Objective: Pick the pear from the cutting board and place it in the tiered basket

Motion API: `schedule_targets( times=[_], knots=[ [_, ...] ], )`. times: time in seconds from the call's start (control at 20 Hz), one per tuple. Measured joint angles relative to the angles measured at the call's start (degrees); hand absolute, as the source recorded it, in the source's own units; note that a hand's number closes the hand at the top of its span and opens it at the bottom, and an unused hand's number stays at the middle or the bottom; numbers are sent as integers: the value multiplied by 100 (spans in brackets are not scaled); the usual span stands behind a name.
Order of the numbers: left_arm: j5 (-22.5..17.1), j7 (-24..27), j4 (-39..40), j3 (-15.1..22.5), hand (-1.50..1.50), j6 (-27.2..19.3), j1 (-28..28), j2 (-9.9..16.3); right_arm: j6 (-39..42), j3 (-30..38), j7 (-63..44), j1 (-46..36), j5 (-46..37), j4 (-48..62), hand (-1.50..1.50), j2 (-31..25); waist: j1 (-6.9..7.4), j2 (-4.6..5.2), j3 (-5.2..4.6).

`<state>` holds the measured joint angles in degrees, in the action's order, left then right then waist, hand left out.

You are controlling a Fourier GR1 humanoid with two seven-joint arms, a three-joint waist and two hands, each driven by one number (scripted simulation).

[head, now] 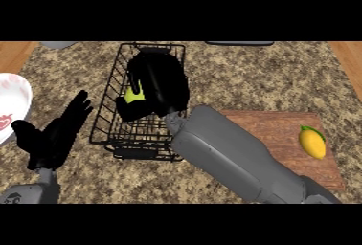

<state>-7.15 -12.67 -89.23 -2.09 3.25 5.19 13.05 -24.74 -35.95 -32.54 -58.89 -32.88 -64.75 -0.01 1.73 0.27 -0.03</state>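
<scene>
I am holding the pear in my right hand – fingers curling round it – directly over the tiered basket, upper centre of frame.

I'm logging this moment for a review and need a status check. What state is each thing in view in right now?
right hand: over the tiered basket, fingers curled round the pear
pear: held inside the basket, mostly hidden
tiered basket: upright on the counter
left hand: open, resting at the left
cutting board: flat, carrying a yellow fruit
plate: at the left edge, cut off
</scene>
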Motion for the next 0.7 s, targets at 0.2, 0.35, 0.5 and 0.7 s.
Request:
schedule_targets(
  times=[0.2, 0.35, 0.5, 0.7],
  knots=[
    [10, 43, 153, -102, 0, 44, 119, 32, -373, -142, 217, -291, 390, 423, -150, 1, -14, -2, -1],
    [-44, 39, 137, -152, 0, 151, 113, 76, -610, -304, 328, -627, 707, 880, -150, 0, 28, 5, -1],
    [-1, 62, 73, -142, 0, 150, 26, 44, -839, -401, 410, -730, 998, 987, -150, 0, 19, -1, -1],
    [45, 31, 101, -121, 0, 112, 77, -15, -1189, -270, 525, -741, 1508, 911, -150, 1, 11, 2, 0]
  ],
)
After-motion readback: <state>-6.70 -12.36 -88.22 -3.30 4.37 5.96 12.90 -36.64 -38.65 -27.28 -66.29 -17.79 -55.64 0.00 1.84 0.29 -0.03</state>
